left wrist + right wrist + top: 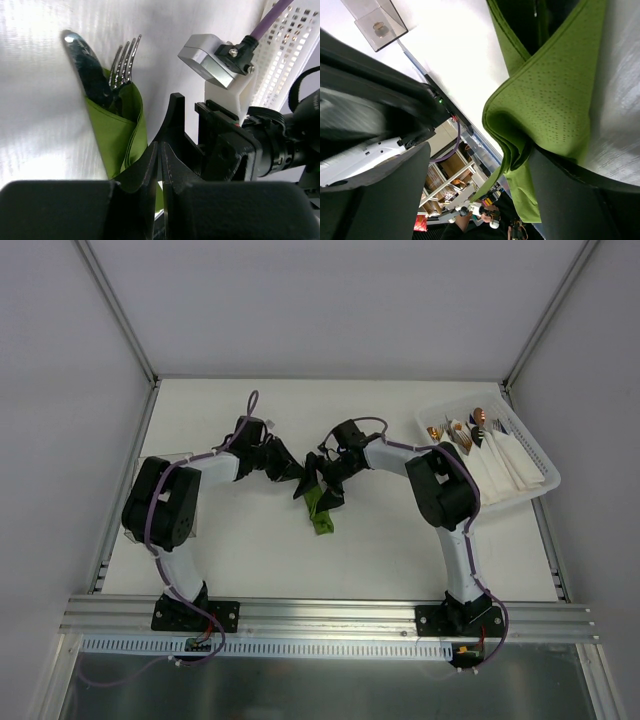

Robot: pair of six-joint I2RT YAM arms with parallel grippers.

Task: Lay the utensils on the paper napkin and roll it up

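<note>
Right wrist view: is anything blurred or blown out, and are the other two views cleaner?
Right wrist: one finger is soft and smeared, while the paper napkin is crisp down to its dotted emboss. Left wrist: glare whitens the table; the utensils are sharp. Top external: even light, soft shadows.

Only the heads of the utensils show; their handles are hidden inside the napkin, whose lower end vanishes behind the left tool. From above, the right tool seemingly covers its far part.
</note>
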